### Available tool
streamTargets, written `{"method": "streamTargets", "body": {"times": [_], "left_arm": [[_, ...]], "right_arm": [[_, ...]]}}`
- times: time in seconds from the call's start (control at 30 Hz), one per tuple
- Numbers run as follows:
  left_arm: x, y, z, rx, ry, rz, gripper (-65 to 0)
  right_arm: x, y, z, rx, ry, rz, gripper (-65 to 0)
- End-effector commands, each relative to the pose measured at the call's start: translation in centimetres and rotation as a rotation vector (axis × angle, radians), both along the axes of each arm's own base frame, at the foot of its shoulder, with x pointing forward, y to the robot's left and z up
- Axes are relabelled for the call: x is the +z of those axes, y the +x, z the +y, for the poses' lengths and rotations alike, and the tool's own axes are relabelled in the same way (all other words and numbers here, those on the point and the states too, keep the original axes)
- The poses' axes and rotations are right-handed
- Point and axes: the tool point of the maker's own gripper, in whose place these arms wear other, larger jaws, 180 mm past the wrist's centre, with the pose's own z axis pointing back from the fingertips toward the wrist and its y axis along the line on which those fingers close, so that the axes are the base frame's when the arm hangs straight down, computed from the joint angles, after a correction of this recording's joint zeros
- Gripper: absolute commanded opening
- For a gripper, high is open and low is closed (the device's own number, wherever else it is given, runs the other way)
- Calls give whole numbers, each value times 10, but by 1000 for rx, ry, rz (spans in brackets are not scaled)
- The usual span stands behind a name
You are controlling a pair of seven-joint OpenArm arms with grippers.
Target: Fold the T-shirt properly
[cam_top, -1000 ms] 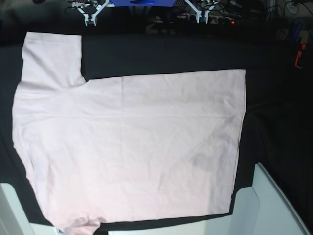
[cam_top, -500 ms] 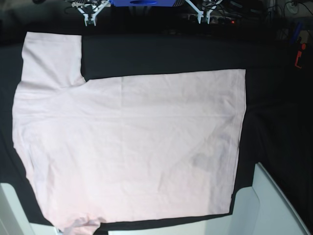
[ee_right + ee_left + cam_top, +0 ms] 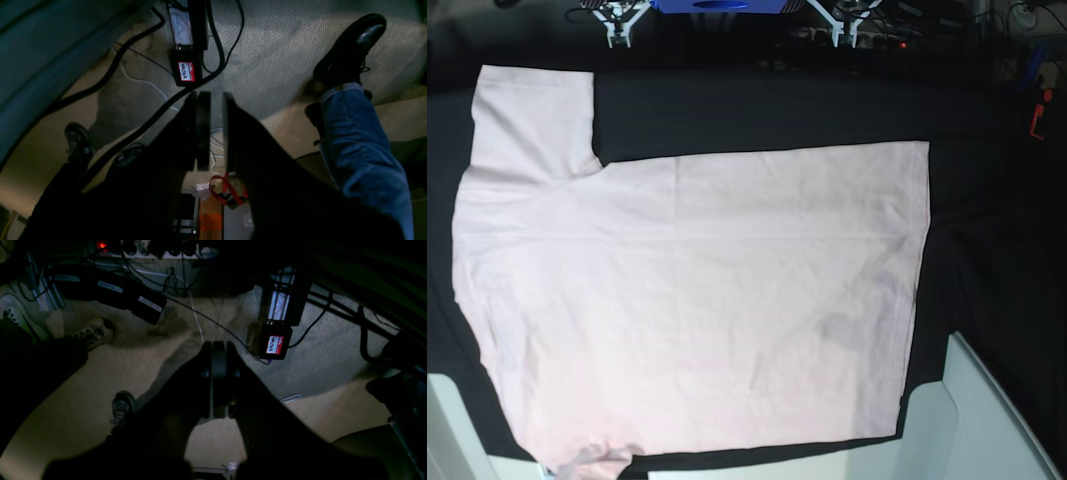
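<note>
Both grippers sit clear of the garment: the left gripper [image 3: 218,355] has its jaws pressed together on nothing, and the right gripper [image 3: 210,100] shows a narrow slit between its fingers, nearly clenched and likewise empty. Each wrist camera looks down at carpeted floor, cables and shoes, not cloth. One T-shirt [image 3: 697,300], pale pink and plain side up, lies spread flat on the black table cloth [image 3: 757,110], one sleeve reaching the far left corner, the hem toward the right. Folding has evidently not begun. A good start would likely be opening both jaws, descending to two matching edge points, and pinching only the top layers so the fold lands straight.
</note>
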Motion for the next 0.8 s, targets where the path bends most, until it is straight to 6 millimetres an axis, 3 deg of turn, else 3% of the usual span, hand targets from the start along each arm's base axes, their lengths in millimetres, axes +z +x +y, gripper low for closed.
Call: {"method": "streamTargets", "body": {"times": [0.0, 0.1, 0.27, 0.37, 0.47, 0.6, 0.77], "left_arm": [[1, -4, 4, 1, 10, 4, -650], [1, -12, 5, 0, 12, 13, -650], [12, -1, 12, -24, 31, -131, -650], [25, 2, 15, -42, 42, -225, -650], [33, -1, 18, -53, 49, -259, -650], [47, 5, 31, -78, 74, -311, -650], [75, 27, 46, -121, 105, -420, -650]], "right_arm": [[1, -7, 1, 2, 0, 18, -588], [2, -18, 0, -1, -2, 34, -588], [4, -33, -5, 1, -11, 20, -591], [9, -46, -6, 2, -15, -6, -650], [17, -58, -8, -3, -22, -10, -649], [37, -47, -14, -4, -35, -78, -649], [90, 0, -24, -6, -62, -219, -649]]}}
